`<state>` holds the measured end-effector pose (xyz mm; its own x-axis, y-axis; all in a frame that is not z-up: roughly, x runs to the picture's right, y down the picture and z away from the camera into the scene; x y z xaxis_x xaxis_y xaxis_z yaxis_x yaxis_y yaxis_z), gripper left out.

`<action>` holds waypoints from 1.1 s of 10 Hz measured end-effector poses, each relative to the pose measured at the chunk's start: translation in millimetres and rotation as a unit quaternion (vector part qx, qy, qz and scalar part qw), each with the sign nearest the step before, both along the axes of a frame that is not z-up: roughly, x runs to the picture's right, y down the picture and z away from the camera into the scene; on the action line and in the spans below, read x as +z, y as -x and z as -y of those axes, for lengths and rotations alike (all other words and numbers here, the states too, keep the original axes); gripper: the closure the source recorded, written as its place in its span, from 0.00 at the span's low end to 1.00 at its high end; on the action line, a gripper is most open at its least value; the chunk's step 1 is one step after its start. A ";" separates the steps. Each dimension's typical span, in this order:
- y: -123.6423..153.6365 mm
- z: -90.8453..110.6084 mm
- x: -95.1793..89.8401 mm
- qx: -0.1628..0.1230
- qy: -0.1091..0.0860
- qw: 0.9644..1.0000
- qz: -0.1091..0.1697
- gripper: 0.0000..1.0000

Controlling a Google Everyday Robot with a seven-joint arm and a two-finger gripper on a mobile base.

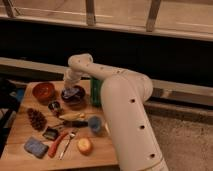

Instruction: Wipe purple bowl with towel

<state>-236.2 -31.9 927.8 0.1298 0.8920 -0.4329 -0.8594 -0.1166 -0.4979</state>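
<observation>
The purple bowl (73, 97) stands on the wooden table (20, 131) near its back edge. A pale, bluish bit of cloth, apparently the towel (75, 91), lies inside the bowl under the arm's end. My gripper (70, 88) reaches down from the white arm's bend (80, 62) into the bowl, right at the cloth. The big white arm (125, 115) covers the right part of the table.
An orange-red bowl (43, 91) stands left of the purple one and a green container (96, 92) right of it. In front are a small cup (54, 106), a pine cone (36, 119), a blue cup (94, 123), a blue sponge (36, 147), utensils (60, 142) and an orange fruit (84, 145).
</observation>
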 end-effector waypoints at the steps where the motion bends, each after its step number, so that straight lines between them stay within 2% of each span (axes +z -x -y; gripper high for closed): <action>1: 3.5 -1.2 -1.6 -0.003 0.002 1.000 0.002 1.00; 3: 3.1 -12.2 -12.0 -0.017 0.014 1.000 0.008 1.00; 6: -33.1 -41.9 -37.7 -0.049 0.043 0.998 0.005 1.00; 7: -43.4 -46.3 -41.4 -0.053 0.048 0.997 0.001 1.00; 9: -56.9 -48.9 -43.7 -0.058 0.047 0.997 -0.005 1.00; 11: -57.8 -35.7 -34.5 -0.055 0.033 0.998 -0.013 1.00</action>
